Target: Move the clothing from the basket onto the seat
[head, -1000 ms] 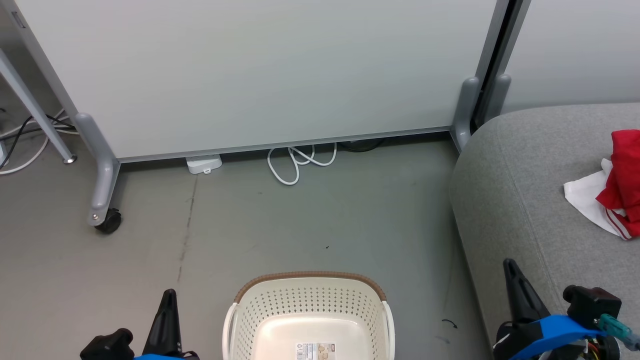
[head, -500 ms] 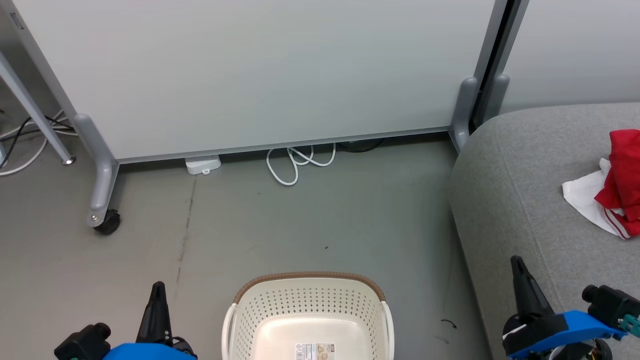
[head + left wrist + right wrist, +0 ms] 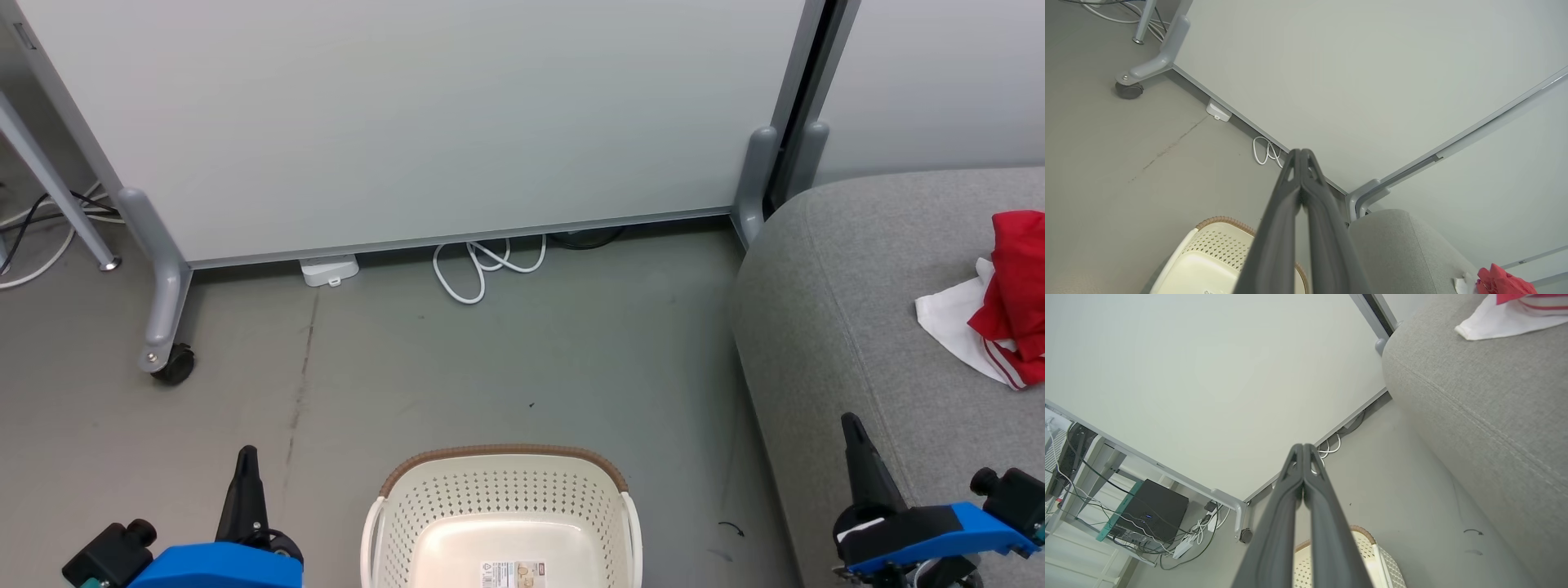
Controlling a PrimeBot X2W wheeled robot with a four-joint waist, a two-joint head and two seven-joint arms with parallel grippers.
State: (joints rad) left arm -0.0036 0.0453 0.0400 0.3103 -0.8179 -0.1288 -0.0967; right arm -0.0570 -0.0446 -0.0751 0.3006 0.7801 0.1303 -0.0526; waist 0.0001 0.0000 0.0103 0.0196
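The cream basket (image 3: 502,498) with a brown rim stands on the floor at the bottom centre, and nothing lies in the part of its inside that I see. Red clothing (image 3: 1012,298) with white lining lies on the grey seat (image 3: 857,327) at the right edge. My left gripper (image 3: 246,454) is shut and holds nothing, low to the left of the basket. My right gripper (image 3: 851,421) is shut and holds nothing, over the seat's front edge. The left wrist view looks past the shut left gripper (image 3: 1300,152) at the basket (image 3: 1208,253), the seat (image 3: 1400,245) and the clothing (image 3: 1502,281). The right wrist view has the shut right gripper (image 3: 1303,447), the basket (image 3: 1372,555) and the seat (image 3: 1474,396).
A white partition panel (image 3: 408,114) on grey wheeled feet (image 3: 167,359) stands behind the basket. A white cable loop (image 3: 482,265) and a small white box (image 3: 328,269) lie at its foot. Bare grey floor (image 3: 490,359) stretches between the panel and the basket.
Both grippers have drifted outward: the left one to the left and slightly higher, the right one slightly to the right. The whole head view has shifted a little.
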